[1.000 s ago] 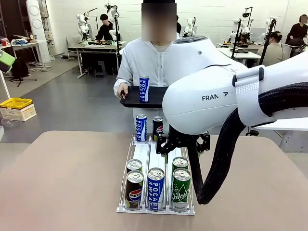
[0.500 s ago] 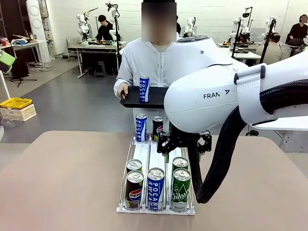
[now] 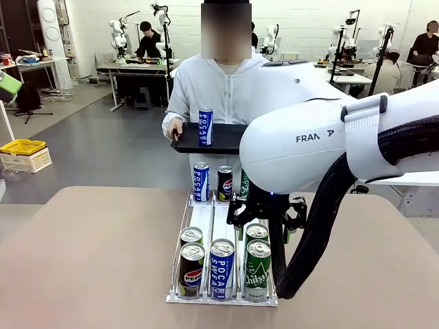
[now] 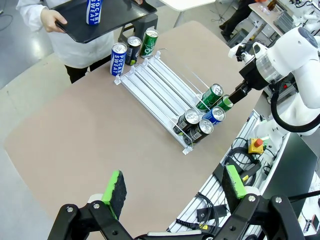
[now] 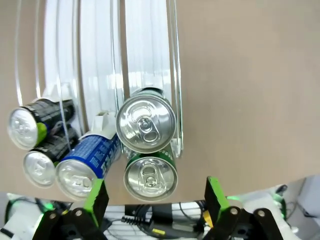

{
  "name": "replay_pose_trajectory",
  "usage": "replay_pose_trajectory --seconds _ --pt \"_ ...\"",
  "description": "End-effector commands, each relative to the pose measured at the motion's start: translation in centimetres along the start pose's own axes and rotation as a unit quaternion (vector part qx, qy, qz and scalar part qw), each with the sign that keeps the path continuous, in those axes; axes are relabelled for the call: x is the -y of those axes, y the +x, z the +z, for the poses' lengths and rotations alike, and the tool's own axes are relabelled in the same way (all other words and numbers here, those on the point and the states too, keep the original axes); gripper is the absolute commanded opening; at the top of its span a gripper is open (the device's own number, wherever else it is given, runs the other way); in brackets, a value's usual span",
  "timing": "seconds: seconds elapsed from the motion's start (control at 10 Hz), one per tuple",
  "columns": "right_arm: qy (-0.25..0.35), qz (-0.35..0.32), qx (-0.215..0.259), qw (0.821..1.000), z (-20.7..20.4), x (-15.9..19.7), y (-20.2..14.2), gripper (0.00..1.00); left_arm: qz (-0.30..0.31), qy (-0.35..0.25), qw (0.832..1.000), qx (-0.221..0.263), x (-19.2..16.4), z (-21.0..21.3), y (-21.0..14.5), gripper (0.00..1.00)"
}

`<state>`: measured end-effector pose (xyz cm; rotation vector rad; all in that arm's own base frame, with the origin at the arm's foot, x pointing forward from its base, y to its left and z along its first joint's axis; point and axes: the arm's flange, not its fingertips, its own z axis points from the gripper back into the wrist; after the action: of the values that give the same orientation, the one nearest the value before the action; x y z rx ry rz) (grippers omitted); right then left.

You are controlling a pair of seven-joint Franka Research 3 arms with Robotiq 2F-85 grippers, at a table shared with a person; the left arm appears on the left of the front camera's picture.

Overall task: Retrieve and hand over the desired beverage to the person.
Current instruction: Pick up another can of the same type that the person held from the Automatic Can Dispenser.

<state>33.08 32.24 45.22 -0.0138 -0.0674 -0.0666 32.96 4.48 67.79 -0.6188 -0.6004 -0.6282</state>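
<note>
The person (image 3: 219,92) in a white hooded jacket stands at the far side, holding a black tray (image 3: 223,140) with one blue Pocari can (image 3: 205,127) upright on it. A clear lane rack (image 3: 202,216) on the table holds Pepsi, Pocari and green cans. My right gripper (image 3: 266,221) hangs open just above the two green cans (image 3: 258,269) at the rack's near right lane. In the right wrist view its fingers (image 5: 97,200) stand either side of those cans (image 5: 146,124), apart from them. My left gripper (image 4: 175,185) is open and empty, high over the table.
Three more cans stand at the rack's far end: a Pocari (image 3: 201,181), a Pepsi (image 3: 224,182) and a green one (image 3: 244,184). Two Pepsi cans (image 3: 191,267) and a Pocari (image 3: 221,269) fill the near left lanes. Bare tabletop (image 3: 89,260) lies left of the rack.
My right arm has slid toward the near right and dropped slightly, bringing its open gripper over the near green cans. The person and the tray have stayed put.
</note>
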Motion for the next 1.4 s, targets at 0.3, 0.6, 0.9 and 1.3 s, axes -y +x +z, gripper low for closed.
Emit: replay_pose_trajectory --seconds 0.3,0.6,0.9,1.3 --pt "-0.003 -0.021 -0.009 1.000 -1.2 0.1 -1.7 1.00 -0.006 -0.001 1.000 0.003 0.0 0.0 -0.1 1.00" --pt "0.003 -0.020 -0.023 1.000 -2.0 0.3 -0.7 1.00 -0.006 -0.001 1.000 0.003 0.0 0.0 -0.1 1.00" --pt "0.008 -0.014 -0.041 0.999 -2.9 0.5 0.4 1.00 -0.006 -0.001 1.000 0.003 0.0 0.0 -0.1 1.00" --pt "0.016 0.007 -0.030 0.999 -3.1 0.7 0.8 1.00 -0.006 -0.001 1.000 0.003 0.0 0.0 -0.1 1.00"
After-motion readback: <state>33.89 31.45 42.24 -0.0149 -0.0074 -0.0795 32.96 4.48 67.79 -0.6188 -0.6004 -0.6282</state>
